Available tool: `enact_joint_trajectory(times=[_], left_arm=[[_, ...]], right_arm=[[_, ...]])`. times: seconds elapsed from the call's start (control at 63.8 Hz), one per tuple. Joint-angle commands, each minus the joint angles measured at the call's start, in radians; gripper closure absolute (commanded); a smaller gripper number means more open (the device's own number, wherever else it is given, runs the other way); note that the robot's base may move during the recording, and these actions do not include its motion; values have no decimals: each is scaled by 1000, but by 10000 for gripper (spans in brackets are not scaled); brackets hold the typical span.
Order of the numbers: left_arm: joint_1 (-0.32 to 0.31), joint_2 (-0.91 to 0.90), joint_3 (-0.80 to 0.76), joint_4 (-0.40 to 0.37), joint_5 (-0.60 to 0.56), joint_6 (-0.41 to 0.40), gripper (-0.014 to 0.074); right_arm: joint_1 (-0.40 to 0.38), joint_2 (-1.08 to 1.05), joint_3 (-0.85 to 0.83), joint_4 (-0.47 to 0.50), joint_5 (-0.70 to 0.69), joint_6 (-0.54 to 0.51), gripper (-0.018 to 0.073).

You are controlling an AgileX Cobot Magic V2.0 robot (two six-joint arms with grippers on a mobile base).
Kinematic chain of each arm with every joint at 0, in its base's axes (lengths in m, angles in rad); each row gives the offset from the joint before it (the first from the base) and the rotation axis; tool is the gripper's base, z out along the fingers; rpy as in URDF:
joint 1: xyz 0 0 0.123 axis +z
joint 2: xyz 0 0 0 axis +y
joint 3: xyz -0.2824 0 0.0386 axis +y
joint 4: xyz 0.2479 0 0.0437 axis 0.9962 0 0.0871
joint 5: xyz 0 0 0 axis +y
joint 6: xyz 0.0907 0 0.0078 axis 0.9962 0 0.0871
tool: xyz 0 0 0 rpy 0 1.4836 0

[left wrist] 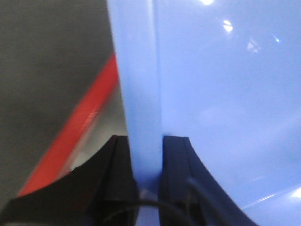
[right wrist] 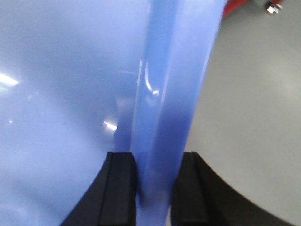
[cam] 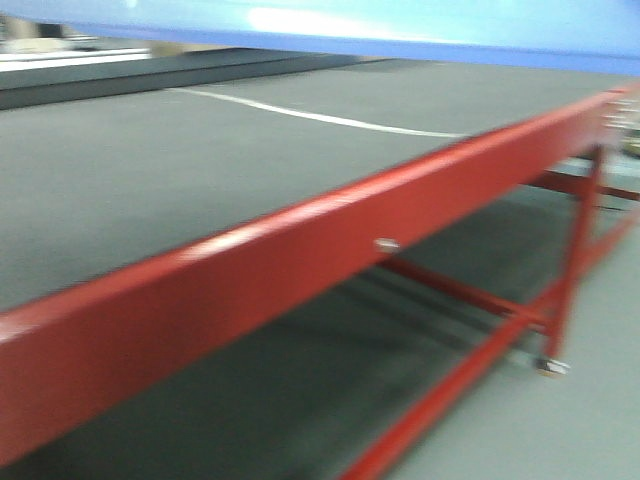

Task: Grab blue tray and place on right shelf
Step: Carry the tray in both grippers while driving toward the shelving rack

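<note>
The blue tray [cam: 400, 25] fills the top edge of the front view as a glossy light-blue band, held up in the air above a red-framed table. In the left wrist view my left gripper [left wrist: 146, 155] is shut on the tray's [left wrist: 225, 94] left rim, which runs up between its black fingers. The right wrist view shows my right gripper [right wrist: 153, 169] shut on the tray's [right wrist: 61, 94] right rim, with grey floor beyond it. The right shelf is out of view.
A table with a red metal frame [cam: 300, 250] and dark grey top [cam: 150, 170] runs diagonally across the front view, its red legs [cam: 570, 270] and a caster at the right. Grey floor lies below and to the right. The front view is motion-blurred.
</note>
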Motion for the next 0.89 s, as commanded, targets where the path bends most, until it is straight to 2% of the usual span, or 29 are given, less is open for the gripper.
enact_joint_trajectory(times=[0.0,0.877], left_arm=[[-16,-30,-23,-27,74,40,645],[-16,-30,-23,-27,74,40,645]], right_arm=[[4,-16,-29,14,-68,-37,502],[4,-16,-29,14,-67,-37,502]])
